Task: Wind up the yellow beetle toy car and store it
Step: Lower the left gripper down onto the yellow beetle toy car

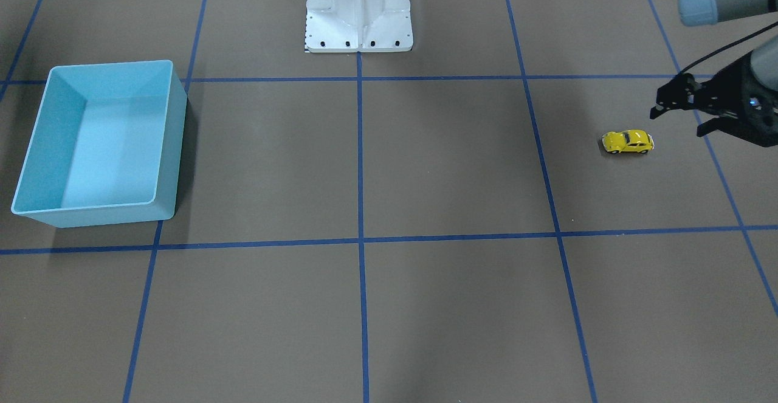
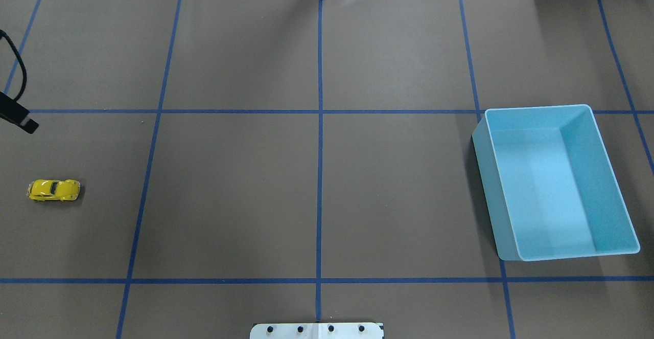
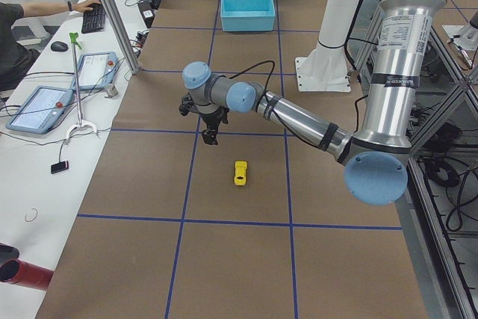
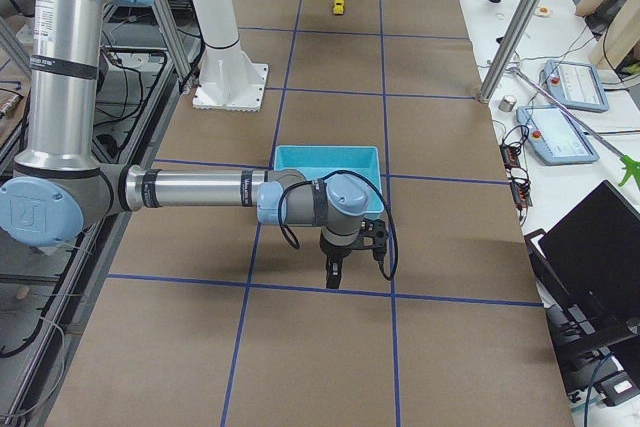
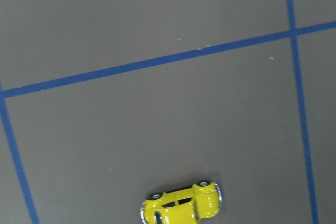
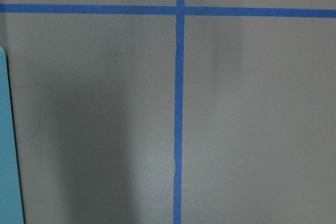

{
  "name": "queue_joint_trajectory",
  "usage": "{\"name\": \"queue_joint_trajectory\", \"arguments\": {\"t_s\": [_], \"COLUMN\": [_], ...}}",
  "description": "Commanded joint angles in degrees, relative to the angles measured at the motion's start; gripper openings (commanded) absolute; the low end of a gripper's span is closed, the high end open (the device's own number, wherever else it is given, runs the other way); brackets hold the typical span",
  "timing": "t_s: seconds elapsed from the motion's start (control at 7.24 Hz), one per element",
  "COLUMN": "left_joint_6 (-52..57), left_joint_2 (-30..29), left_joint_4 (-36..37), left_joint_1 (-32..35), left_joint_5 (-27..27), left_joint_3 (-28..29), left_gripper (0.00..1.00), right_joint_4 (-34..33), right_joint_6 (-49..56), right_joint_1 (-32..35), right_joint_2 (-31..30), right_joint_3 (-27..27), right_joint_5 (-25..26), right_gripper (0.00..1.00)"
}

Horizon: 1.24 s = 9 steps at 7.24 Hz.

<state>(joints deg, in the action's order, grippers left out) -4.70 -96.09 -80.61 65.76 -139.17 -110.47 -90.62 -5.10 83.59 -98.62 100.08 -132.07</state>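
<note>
Brown tabletop (image 1: 450, 166), crossed by blue tape lines, shows in every view. We see the left arm (image 3: 299, 117) whole only from the side. It reaches out low and nearly level over the tabletop, with its wrist bent so the claw points down. From the front only its wrist end shows, cut off at the edge. The right arm (image 4: 190, 190) also shows only from the side, stretched level, with its wrist turned down just in front of the light blue bin (image 1: 176, 148).

The bin sits on the robot's right side. The right wrist camera catches only a sliver of it at the picture's edge.

We see the left claw (image 1: 676, 121) hanging above the tabletop with its two black fingers spread apart and nothing between them. From overhead only a black corner of it shows. The right claw (image 4: 334, 273) is spread open too, and its own camera shows no fingers.

The yellow beetle toy car (image 1: 628, 141) stands on its wheels on the robot's left side. It is near the left claw without touching it, and well apart from the bin. In the left wrist view its lower part is cut off.
</note>
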Motion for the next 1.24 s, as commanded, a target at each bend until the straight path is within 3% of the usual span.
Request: {"name": "queue_joint_trajectory", "arguments": {"t_s": [0.0,0.28,0.83,0.97,1.1], "left_joint_6": [6.92,23.54,32.28,33.34,34.48], "left_joint_2": [-0.06,-0.15,3.0,3.8,3.9], "left_joint_4": [-0.69,-0.08,-0.25,-0.51,-0.26], "left_joint_1": [-8.34,-11.43,-17.85,-19.77,-22.14], "left_joint_5": [4.41,12.39,24.1,24.73,29.96], "left_joint_3": [-2.73,-2.73,-4.74,-5.01,-5.54], "left_gripper": [1.0,1.0,1.0,1.0,1.0], "right_joint_4": [0.0,0.0,0.0,0.0,0.0], "right_joint_6": [0.0,0.0,0.0,0.0,0.09], "right_joint_1": [0.0,0.0,0.08,0.09,0.09], "right_joint_2": [0.01,-0.08,-0.17,-0.08,-0.17], "right_joint_3": [0.03,-0.15,0.03,0.12,0.03], "right_joint_5": [0.06,0.06,0.06,0.06,0.06], "right_gripper": [1.0,1.0,1.0,1.0,1.0]}}
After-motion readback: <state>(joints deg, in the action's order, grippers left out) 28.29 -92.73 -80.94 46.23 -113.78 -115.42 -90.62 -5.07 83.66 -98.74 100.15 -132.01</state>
